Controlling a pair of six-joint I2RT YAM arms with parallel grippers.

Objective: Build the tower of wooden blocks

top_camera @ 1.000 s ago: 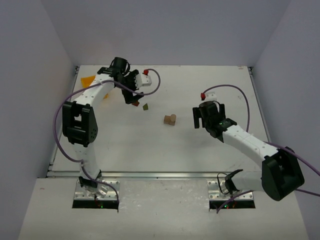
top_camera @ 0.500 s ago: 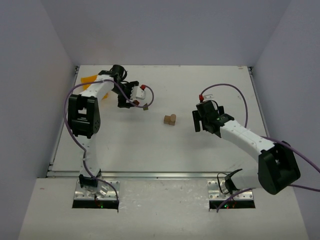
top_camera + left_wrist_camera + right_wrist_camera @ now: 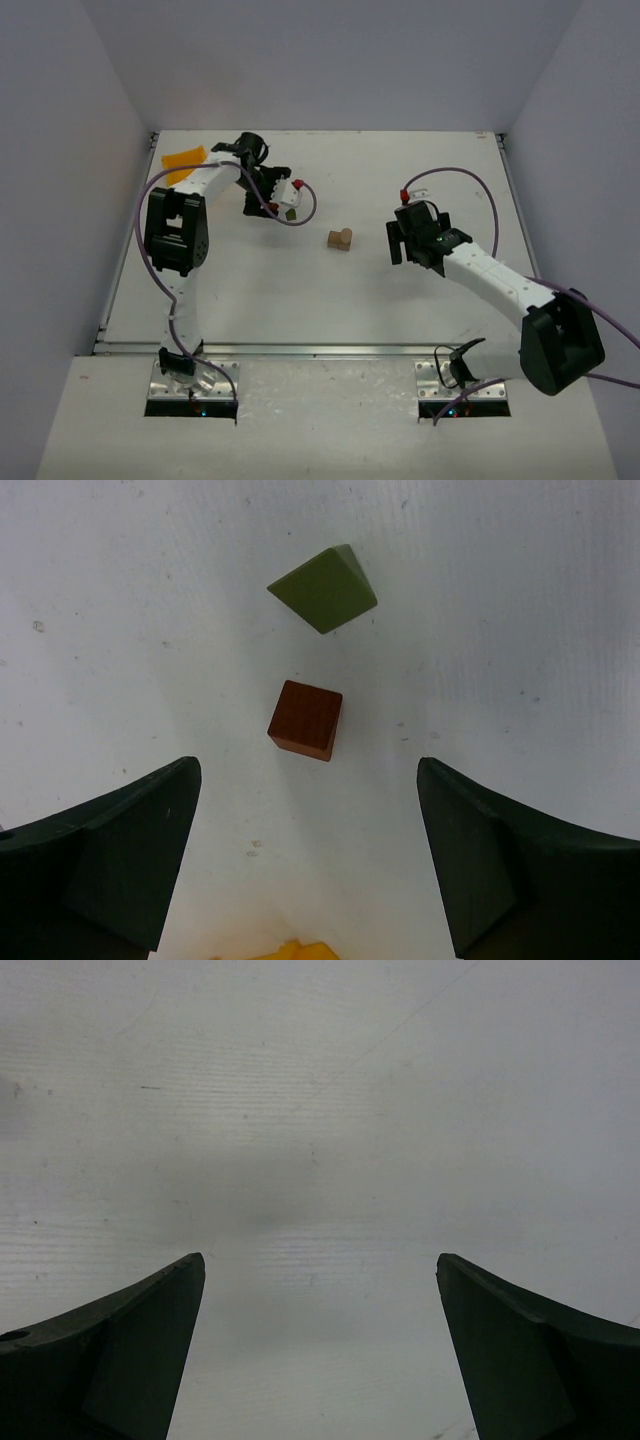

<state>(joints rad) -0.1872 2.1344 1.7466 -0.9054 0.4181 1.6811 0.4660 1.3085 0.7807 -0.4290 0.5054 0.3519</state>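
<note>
White tabletop [image 3: 300,300] fills the room. At 3 o'clock the right gripper [image 3: 320,1260] hangs spread wide, holding nothing. The tan wood block tower [image 3: 340,239] sits near the middle. At 10 o'clock the left gripper [image 3: 308,775] is spread wide around a red block [image 3: 305,720], not touching it. A green block [image 3: 323,588] lies just past that.

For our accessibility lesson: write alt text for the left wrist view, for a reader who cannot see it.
An open left pincer hangs over a white table, its two dark fingers framing a dark red cube; an olive-green wedge lies just beyond, apart from it.
</note>
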